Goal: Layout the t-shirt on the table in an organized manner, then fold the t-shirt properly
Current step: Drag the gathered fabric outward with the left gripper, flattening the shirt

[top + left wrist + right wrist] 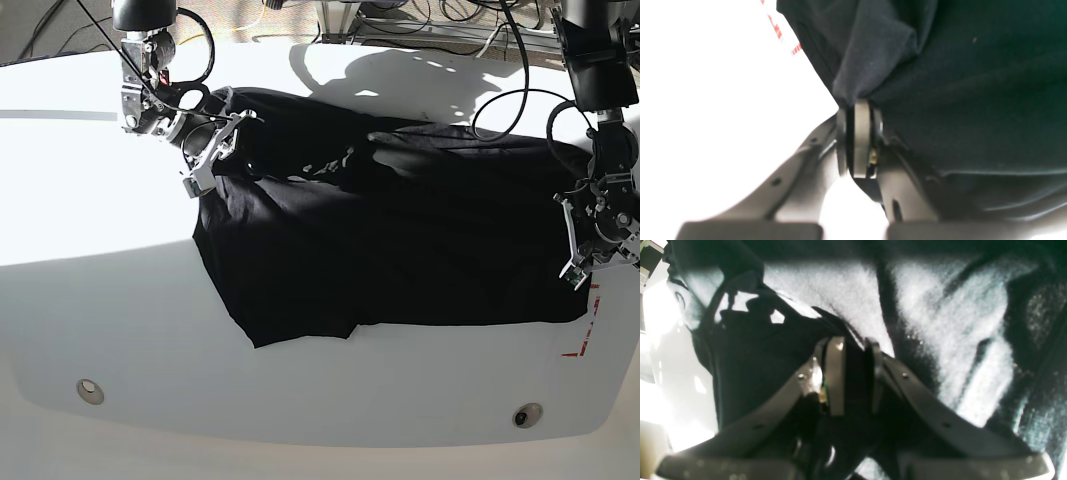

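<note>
Black shirt spread on the white table, an arm at each end.

The table point(100, 300) carries the shirt point(400, 240) across its middle, a red dashed mark point(588, 325) by its corner. The left gripper point(858, 110) pinches the shirt's edge; the right gripper point(853, 350) has cloth between slightly parted fingers, grip unclear.

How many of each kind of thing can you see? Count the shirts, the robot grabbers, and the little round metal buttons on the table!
Black t-shirt: 1
Robot grippers: 2, the left gripper and the right gripper
Round metal discs on the table: 2, one and another
Red dashed mark: 1
Total: 6
</note>
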You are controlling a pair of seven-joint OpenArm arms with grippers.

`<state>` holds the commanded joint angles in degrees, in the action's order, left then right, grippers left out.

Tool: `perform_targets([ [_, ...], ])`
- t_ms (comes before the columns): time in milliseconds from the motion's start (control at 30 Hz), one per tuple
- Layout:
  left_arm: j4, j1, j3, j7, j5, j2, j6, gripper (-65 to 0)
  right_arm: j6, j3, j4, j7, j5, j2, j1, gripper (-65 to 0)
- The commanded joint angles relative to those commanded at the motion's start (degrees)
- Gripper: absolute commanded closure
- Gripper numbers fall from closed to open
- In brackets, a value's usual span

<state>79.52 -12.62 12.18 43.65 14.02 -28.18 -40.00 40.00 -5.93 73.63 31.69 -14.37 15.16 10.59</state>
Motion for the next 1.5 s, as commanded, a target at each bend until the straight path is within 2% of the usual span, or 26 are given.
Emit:
perform_targets([
  [100,-2.0,-2.1,0.1,-0.3,0.0,-0.2,0.0,-16.9,0.00,0.0,0.0,0.0,0.0,0.5,0.0,-11.6],
  [300,-6.2,-5.5,0.1,-0.5,-0.2,-3.0,0.0,-37.5,0.00,0.0,0.0,0.0,-0.3,1.1,0.0,-11.6],
  [400,-8.3,-7.5,0.1,-2.5,-1.1,-3.3,0.0,-42.6,0.00,0.0,0.1,0.0,-0.3,1.1,0.0,-11.6],
  [467,-9.4,-8.4,0.1,-3.8,-1.8,-4.8,0.0,-44.4,0.00,0.0,0.1,0.0,-0.3,1.1,0.0,-11.4],
  [500,-10.1,-9.1,0.1,-4.4,-2.5,-6.5,0.0,-44.9,0.00,0.0,0.1,0.0,-0.3,1.1,0.0,-11.4],
  [567,-10.5,-9.9,0.1,-4.4,-4.0,-7.9,0.0,-44.6,0.00,0.0,0.1,0.0,-0.3,1.1,0.0,-11.4],
  [633,-10.3,-10.5,0.1,-4.1,-6.0,-8.3,0.0,-44.7,0.00,0.0,0.1,0.0,-0.3,1.1,-0.1,-11.4],
  [900,1.7,-8.3,1.9,5.0,-14.6,-11.8,0.0,-44.7,0.00,0.0,1.6,0.1,-0.2,1.1,0.0,-11.4],
  [1067,7.6,-5.6,7.3,6.5,-14.2,-12.0,0.0,-44.7,0.00,0.0,3.1,0.3,0.1,1.1,0.1,-11.6],
  [1133,8.0,-5.1,8.9,6.5,-14.4,-13.5,0.0,-44.7,0.00,0.0,3.3,0.3,0.1,1.1,0.1,-11.6],
  [1233,7.7,-4.1,9.4,6.2,-14.6,-14.8,0.0,-44.7,0.00,0.0,3.3,0.3,0.2,1.1,0.1,-11.6],
  [1500,7.7,-4.0,9.8,6.7,-14.9,-14.7,0.0,-44.7,0.00,0.2,3.3,0.3,0.2,1.1,0.1,-11.6],
])
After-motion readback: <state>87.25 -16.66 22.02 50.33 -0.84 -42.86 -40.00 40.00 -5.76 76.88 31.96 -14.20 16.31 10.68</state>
